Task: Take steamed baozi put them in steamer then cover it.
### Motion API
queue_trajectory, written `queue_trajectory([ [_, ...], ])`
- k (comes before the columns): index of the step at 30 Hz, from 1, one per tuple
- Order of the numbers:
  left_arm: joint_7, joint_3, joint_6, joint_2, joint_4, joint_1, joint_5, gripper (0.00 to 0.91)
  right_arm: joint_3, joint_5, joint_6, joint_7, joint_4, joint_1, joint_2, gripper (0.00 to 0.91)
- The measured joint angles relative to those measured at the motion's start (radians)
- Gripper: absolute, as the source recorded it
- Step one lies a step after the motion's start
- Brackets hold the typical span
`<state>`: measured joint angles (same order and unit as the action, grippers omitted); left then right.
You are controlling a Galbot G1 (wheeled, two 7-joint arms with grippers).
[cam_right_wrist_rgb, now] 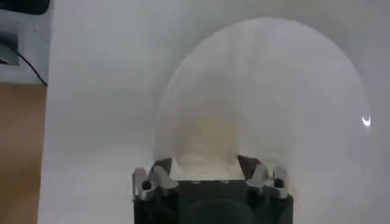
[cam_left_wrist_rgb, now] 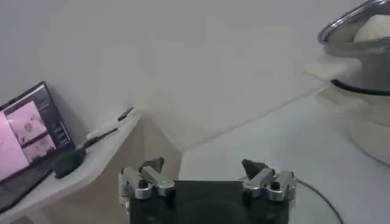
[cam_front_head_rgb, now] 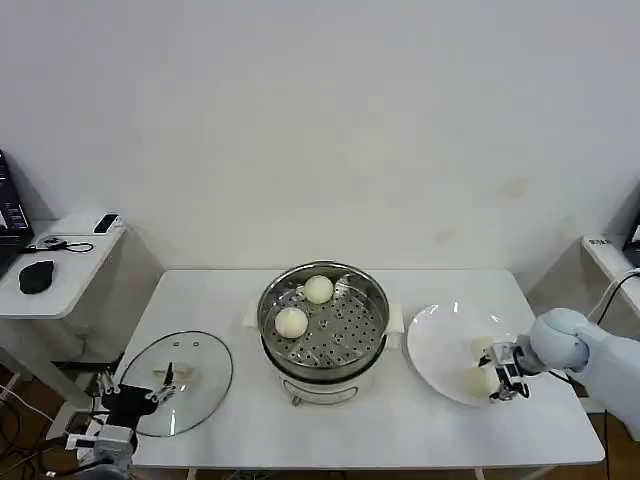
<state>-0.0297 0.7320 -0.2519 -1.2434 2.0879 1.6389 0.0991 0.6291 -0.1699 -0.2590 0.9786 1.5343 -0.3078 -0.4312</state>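
White wall backs a white table that carries all task items. I see the steamer at table centre, standing upright with its round mouth facing up and no lid on it. It is a shiny steel pot on a white base, with a perforated tray inside. Two steamed baozi rest on that tray: one toward the wall side, one nearer me and toward my left. Both are smooth, round and cream-white, with no long axis to report.

I see the white plate to the right of the steamer, near but apart. The right tool sits low over the plate's near-right part. In the right wrist view its fingers stand on either side of a third cream-white baozi, holding it on the plate.

The glass lid lies flat on the table left of the steamer. The left tool is over the lid's left edge, fingers spread wide and holding nothing.
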Motion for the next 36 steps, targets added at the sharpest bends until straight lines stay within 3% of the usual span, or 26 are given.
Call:
queue_trajectory([
  [19, -0.001, 0.004, 0.002, -0.001, 0.013, -0.002, -0.014, 0.907, -0.016, 0.05, -0.039, 0.075, 0.031, 0.103, 0.023, 0.625],
  [28, -0.002, 0.003, 0.0, 0.004, 0.018, -0.01, -0.023, 0.907, 0.033, 0.15, -0.046, 0.097, 0.039, 0.29, 0.022, 0.625],
  [36, 0.001, 0.001, -0.008, 0.011, 0.024, -0.02, -0.024, 0.907, 0.158, 0.243, -0.045, 0.103, 0.039, 0.52, -0.041, 0.635],
])
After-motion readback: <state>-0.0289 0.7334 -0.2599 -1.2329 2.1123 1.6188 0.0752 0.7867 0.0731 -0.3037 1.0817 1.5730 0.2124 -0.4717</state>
